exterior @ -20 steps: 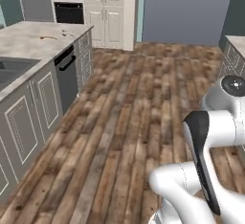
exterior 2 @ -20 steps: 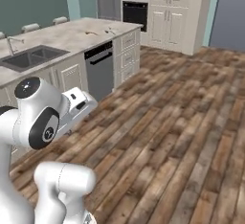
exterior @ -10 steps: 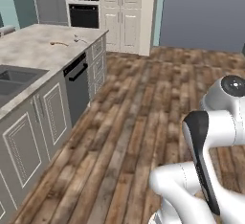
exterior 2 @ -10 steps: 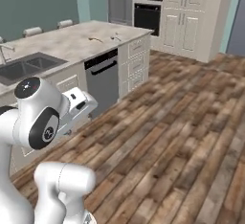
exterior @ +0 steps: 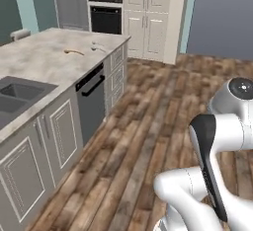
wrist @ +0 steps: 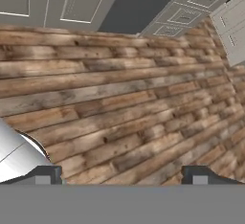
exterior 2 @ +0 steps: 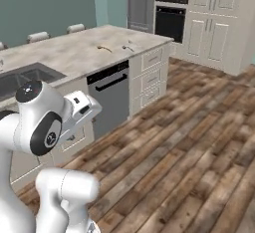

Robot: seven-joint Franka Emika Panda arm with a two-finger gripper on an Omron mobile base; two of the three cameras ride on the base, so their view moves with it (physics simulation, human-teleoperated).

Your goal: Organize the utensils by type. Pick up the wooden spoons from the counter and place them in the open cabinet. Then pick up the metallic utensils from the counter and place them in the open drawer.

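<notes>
Counter stretches ahead beside the sink, carrying a wooden spoon and a slim metallic utensil near its far end. The gripper hangs empty over floorboards, jaws wide apart, presumably ready for pickup.

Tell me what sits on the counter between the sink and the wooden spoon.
Nothing: in the left base view the counter is bare marbled stone from the sink to the wooden spoon. The right base view agrees.

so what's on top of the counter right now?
On the counter lie a wooden spoon and slim utensils near its far end, with a sink set in nearer. The utensils' material is too small to tell.
</notes>
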